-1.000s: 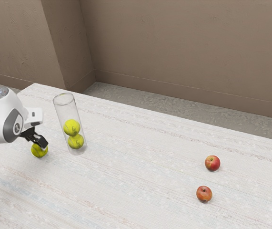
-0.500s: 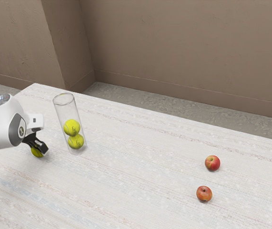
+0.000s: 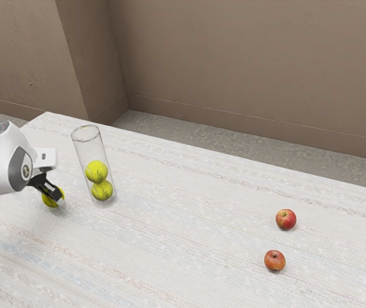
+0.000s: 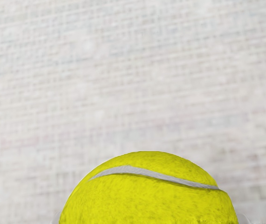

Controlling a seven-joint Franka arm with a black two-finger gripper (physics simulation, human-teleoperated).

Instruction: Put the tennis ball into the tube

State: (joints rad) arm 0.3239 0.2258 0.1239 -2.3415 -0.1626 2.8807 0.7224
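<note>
At the exterior view's left, my black gripper (image 3: 54, 192) is shut on a yellow tennis ball (image 3: 47, 201), low over the table, with part of the ball hidden behind a finger. The same ball (image 4: 146, 200) looms large at the wrist view's lower edge, a pale seam curving across it. Just to the exterior view's right of the gripper stands a clear tube (image 3: 90, 148), its open mouth facing up. Inside it two more tennis balls are stacked, an upper one (image 3: 96, 172) and a lower one (image 3: 102, 190).
Two red apples, one (image 3: 286, 219) farther back and one (image 3: 275, 260) nearer, lie on the pale cloth-patterned table (image 3: 183, 224) toward the exterior view's right. A brown wall (image 3: 247, 70) stands beyond the table.
My hand first dipped around the ball, and has since risen slightly. The ball sits a little higher in the exterior view than half a second ago. Tube and apples are unmoved.
</note>
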